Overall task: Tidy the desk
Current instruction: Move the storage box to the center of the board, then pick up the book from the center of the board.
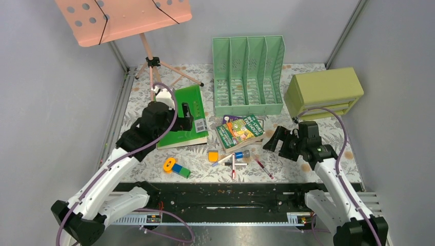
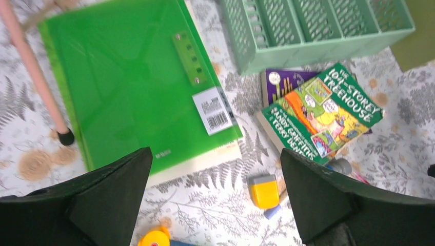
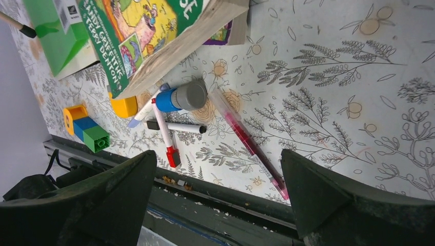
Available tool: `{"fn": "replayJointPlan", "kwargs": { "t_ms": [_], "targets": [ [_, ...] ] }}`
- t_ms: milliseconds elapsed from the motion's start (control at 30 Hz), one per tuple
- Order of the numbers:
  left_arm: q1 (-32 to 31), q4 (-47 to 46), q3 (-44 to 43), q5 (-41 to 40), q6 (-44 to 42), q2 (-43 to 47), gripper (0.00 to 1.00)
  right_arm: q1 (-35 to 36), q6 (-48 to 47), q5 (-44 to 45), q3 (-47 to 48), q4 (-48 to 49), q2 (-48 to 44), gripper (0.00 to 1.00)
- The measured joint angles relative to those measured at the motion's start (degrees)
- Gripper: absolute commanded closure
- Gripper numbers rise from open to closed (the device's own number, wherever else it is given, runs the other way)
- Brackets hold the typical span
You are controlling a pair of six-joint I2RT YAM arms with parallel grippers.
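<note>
Above the green folder [image 1: 180,105] the left claw [image 2: 215,154] gapes empty — right claw [image 3: 218,154], over a pink pen [image 3: 246,137], likewise released.

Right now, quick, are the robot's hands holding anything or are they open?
Left gripper: open, holding nothing, above the edge of the green folder.
Right gripper: open, holding nothing, above the pink pen.

Bare desk [image 1: 292,171] opens right of the red pen [image 1: 262,166], crossed only by the right arm [image 1: 328,171]. The file rack [image 1: 248,77] and drawer box [image 1: 323,92] wall the back; the legs of the music stand [image 1: 152,62] crowd the back left beside the green folder [image 1: 185,117].
</note>
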State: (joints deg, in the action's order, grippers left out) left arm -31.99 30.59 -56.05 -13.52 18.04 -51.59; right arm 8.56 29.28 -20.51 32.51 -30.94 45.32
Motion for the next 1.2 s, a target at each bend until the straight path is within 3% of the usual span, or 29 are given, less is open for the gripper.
{"fn": "replayJointPlan", "kwargs": {
  "t_ms": [333,667,1000,1200],
  "targets": [
    [0.1,-3.5,8.3,12.6,9.7,-10.4,0.01,0.0,1.8,-1.9,-1.8,3.0,3.3,0.01],
    [0.0,-14.6,5.7,30.1,15.1,-28.6,0.03,0.0,7.1,-5.4,-7.1,9.8,4.7,0.01],
    [0.0,-20.7,0.2,31.6,15.3,-38.4,0.17,0.0,11.6,-8.1,-9.0,17.3,8.1,0.01],
    [-0.3,-21.7,-3.8,29.7,12.0,-43.6,0.18,0.0,14.6,-8.3,-11.2,21.5,10.0,0.01]
  ]
}}
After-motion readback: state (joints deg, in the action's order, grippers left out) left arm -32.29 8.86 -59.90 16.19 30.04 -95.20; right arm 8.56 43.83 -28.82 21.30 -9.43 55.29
